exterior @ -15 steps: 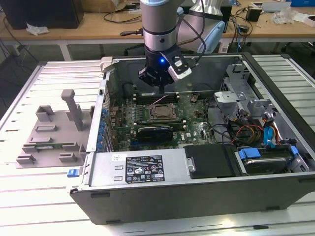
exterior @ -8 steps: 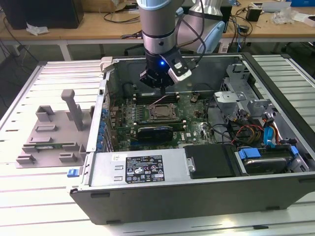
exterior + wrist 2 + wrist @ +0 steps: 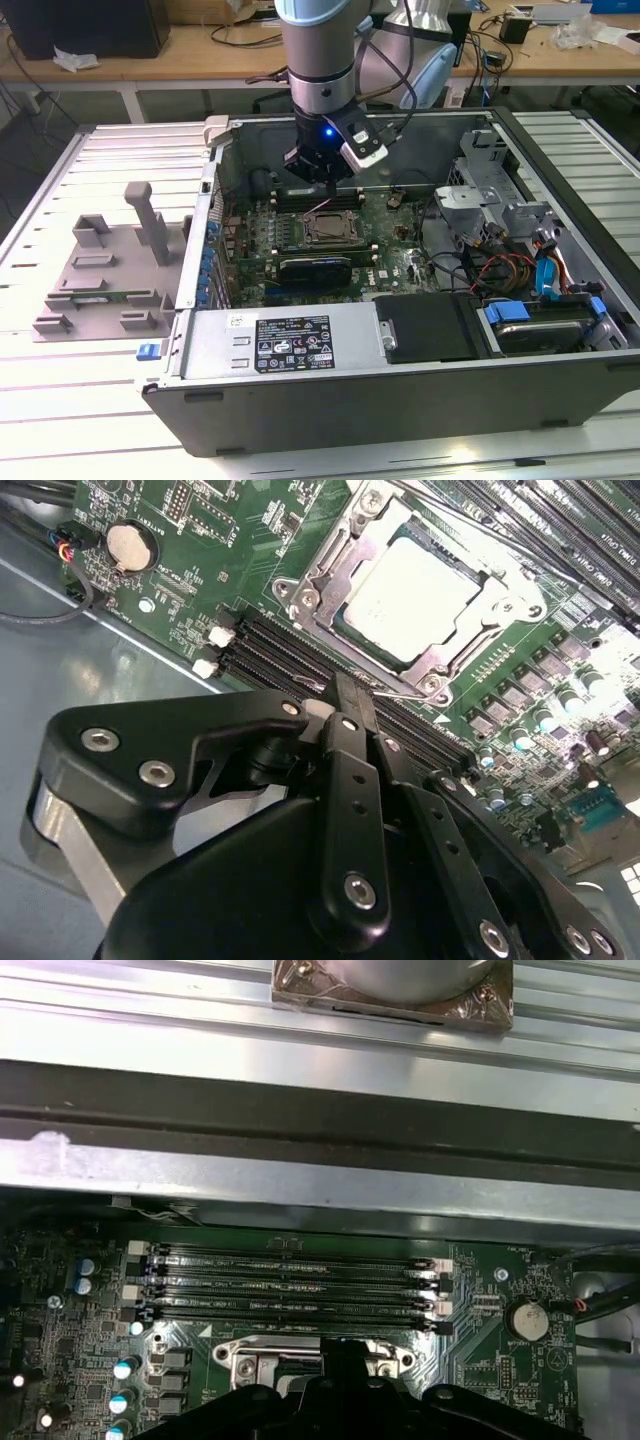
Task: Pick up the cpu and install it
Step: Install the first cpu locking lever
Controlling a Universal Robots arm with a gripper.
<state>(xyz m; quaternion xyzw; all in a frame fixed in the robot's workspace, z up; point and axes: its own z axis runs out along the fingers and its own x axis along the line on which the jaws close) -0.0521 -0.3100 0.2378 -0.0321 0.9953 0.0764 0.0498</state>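
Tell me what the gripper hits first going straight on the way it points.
Probably the memory slots beside the socket frame, not the cpu seated in it; the gripper hangs over that edge, but depth is unclear.

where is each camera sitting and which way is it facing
Exterior view: off the arm, above the open computer case, looking down inside; shows the arm and tool.
Second wrist view: behind the tool, looking along it at the cpu lying in the socket.
First wrist view: at the wrist, facing the memory slots and case wall; shows the tool.
Both wrist views share the memory slots and coin battery.
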